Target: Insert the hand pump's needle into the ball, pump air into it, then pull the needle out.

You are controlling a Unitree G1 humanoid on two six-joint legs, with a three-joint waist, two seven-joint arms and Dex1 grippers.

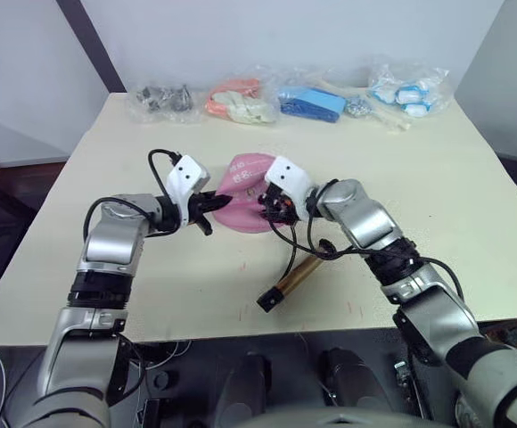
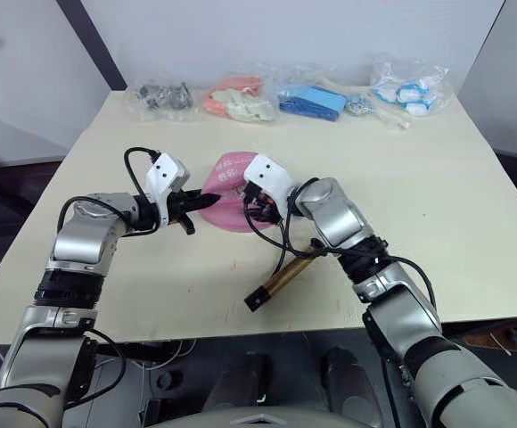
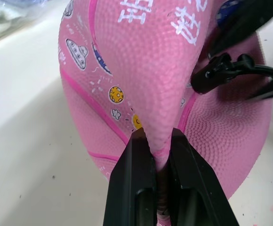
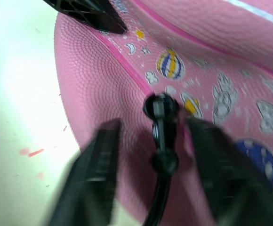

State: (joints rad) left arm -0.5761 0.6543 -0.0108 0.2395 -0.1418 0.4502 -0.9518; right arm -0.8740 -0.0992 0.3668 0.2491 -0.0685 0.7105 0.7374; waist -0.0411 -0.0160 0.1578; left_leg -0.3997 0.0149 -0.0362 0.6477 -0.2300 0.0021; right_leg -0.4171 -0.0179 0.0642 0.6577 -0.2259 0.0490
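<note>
On the wide cream table [image 1: 472, 205], toward its middle, lies the pink rubber ball [image 1: 245, 207] printed with small colourful pictures, dented and flattish, so no air appears to have gone in yet. The left end effector [image 3: 156, 141] is clamped narrow on a folded ridge of the ball's skin, steadying it. The right end effector [image 4: 153, 141] stands wide apart, its two fingers on either side of the black hose fitting [image 4: 161, 109], gripping nothing. That fitting sits against the ball's surface, so the needle looks seated in the valve, though the pin itself is hidden. The slim gold-bronze hand pump [image 1: 291, 283] lies near the ball on the table, untouched. By my reading insertion is done; pumping and withdrawal remain.
</note>
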